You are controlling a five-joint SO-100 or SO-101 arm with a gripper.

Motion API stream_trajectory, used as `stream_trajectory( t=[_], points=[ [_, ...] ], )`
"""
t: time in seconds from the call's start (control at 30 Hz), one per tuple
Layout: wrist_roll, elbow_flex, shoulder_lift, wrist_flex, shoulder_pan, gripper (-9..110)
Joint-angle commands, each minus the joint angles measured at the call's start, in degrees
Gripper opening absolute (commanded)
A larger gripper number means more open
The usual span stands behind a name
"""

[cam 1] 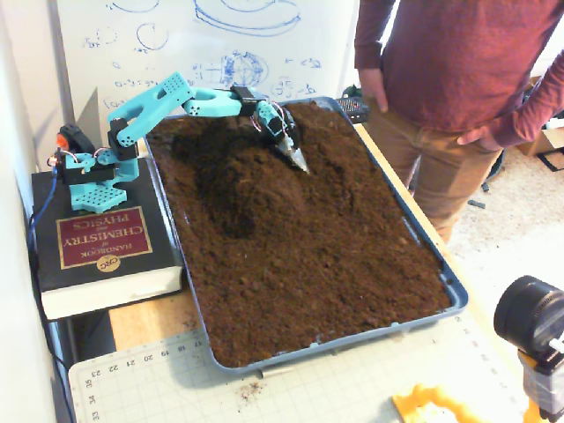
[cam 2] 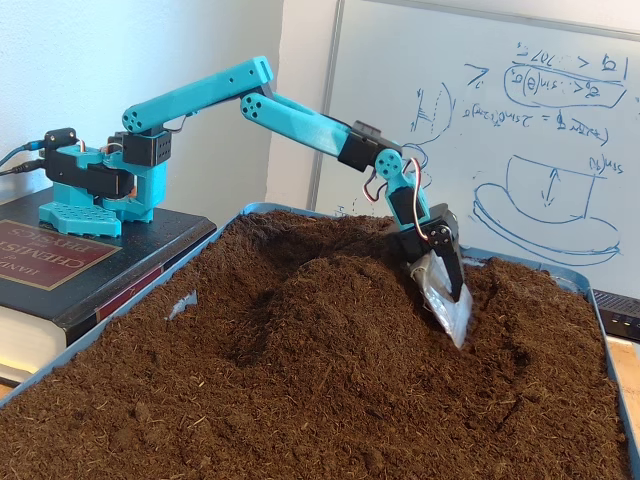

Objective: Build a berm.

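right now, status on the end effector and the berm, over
End effector low, tip in soil on the berm's far flank. Open or shut: cannot tell. Berm heaped at the tray's arm end. Nothing in the way.

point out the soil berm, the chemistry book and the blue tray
raised dark brown soil berm (cam 1: 251, 181): a fixed view, its crest
thick black chemistry handbook (cam 1: 99, 240): a fixed view, red cover label
blue plastic tray (cam 1: 456, 295): a fixed view, right rim

A thick black hardcover book with a maroon "Handbook of Chemistry and Physics" label (cam 1: 101, 251) lies flat on the wooden surface (cam 1: 150, 322), just beside the left rim of a long blue plastic tray (cam 1: 458, 295). Behind the tray stands a whiteboard with blue marker sketches (cam 2: 520, 130), and a person in a maroon sweater and tan trousers (cam 1: 449, 79) stands at the tray's far right side. A pale green gridded cutting mat (cam 1: 352, 383) lies along the tray's near end, with a black camera lens (cam 1: 529, 319) at the lower right corner.
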Motion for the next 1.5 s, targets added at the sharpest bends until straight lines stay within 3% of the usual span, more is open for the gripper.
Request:
stream_trajectory(
  t=[0.0, 0.27, 0.73, 0.97, 1.23, 1.47],
  points=[
    [-0.4, -0.3, 4.5, 11.6, -0.4, 1],
    [0.5, -0.4, 12.0, 22.9, -1.6, 1],
    [1.5, -6.1, 26.5, 22.1, -1.7, 1],
    [11.2, -9.2, 17.9, 4.7, -6.2, 1],
    [11.3, -9.1, 0.9, -19.2, -9.1, 1],
    [8.4, -7.9, -4.6, -21.5, -9.0, 0]
  ],
)
